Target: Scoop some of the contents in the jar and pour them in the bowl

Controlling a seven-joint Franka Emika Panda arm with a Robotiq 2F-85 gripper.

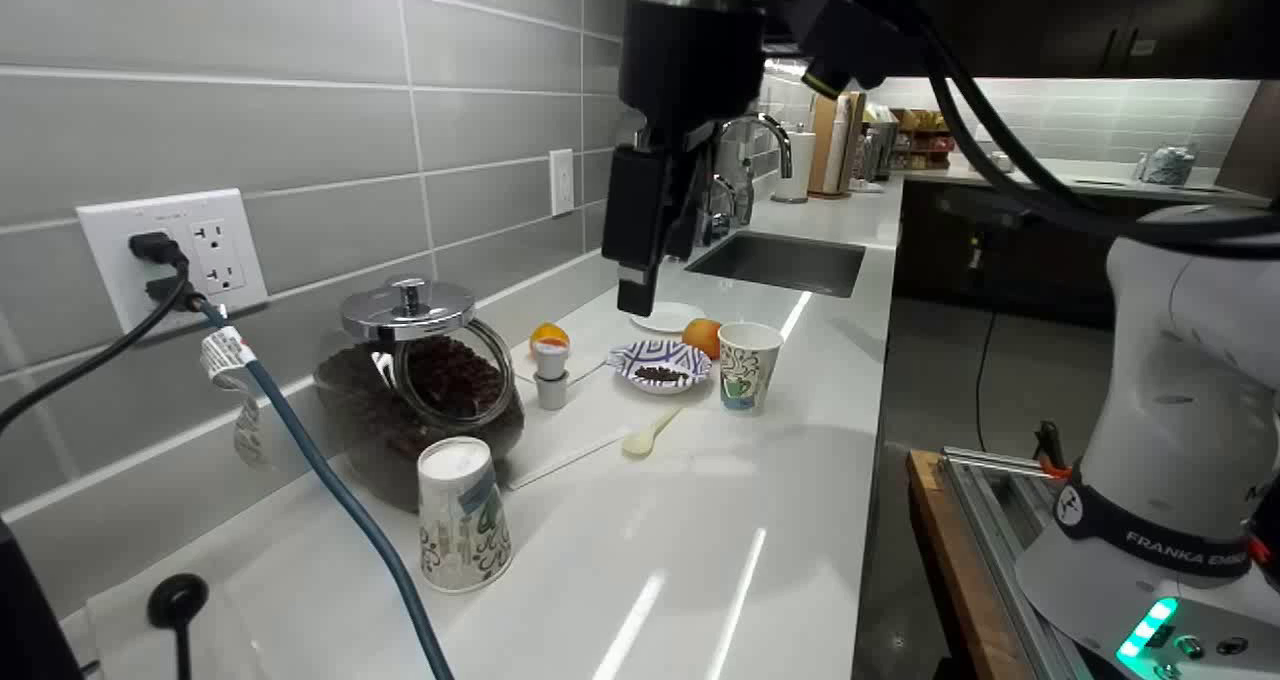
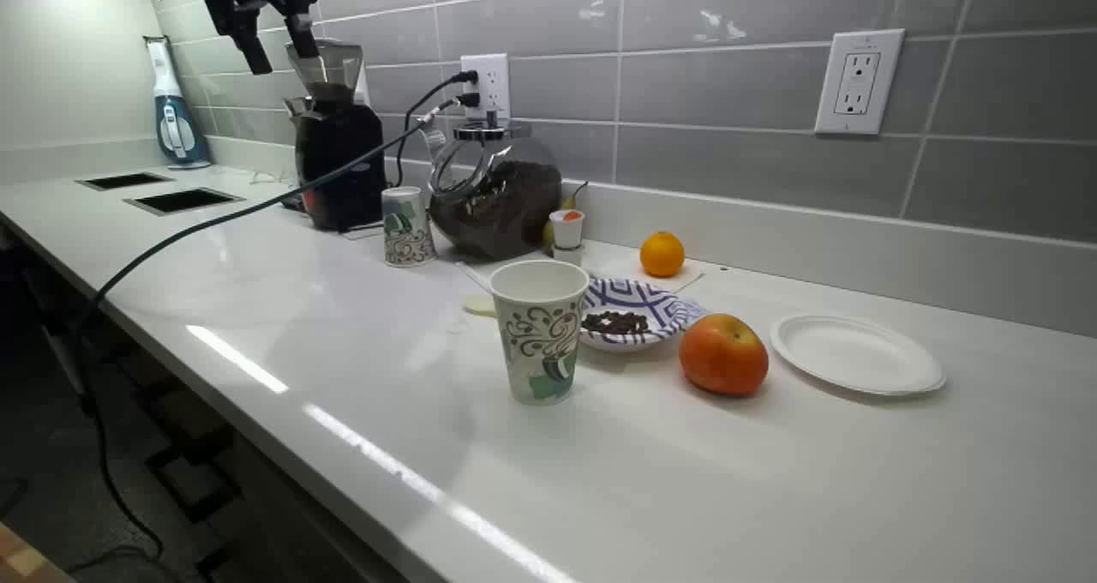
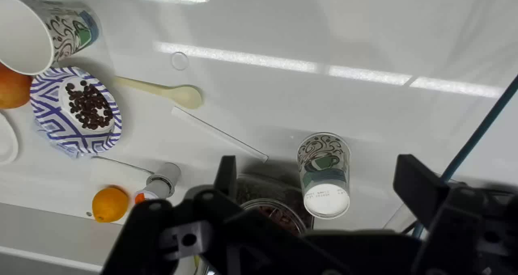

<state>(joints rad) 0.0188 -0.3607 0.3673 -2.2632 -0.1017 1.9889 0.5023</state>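
Item 1: Robotiq gripper (image 2: 282, 59), jaws standing wide apart, gripping nil; hanging well above counter (image 1: 800, 520), prob. for clearance.

Item 2: glass jar (image 2: 488, 210) w/ dark beans (image 1: 455, 375), standing nr tiled wall (image 2: 728, 86); mouth facing outward, prob. for easy scooping; chrome lid (image 1: 408, 314) sitting on top.

Item 3: patterned paper bowl (image 3: 56, 113), sitting just beside upright paper cup (image 2: 540, 334); holding dark beans too, so we're guessing a scoop's already in.

Item 4: cream spoon (image 3: 186, 97), lying loose, handle end nr bowl; prob. serving as scoop.

Obscured: in wrist view, gripper's blocking most of jar. In an exterior view, cup's covering part of bowl + spoon.

Cut off/unclear: black scoop-like item (image 1: 178, 600) is running off view's edge; we're not managing to ID it, nor the orange bit in stacked white tubs (image 2: 567, 233), nor whether anything's closing jar mouth.
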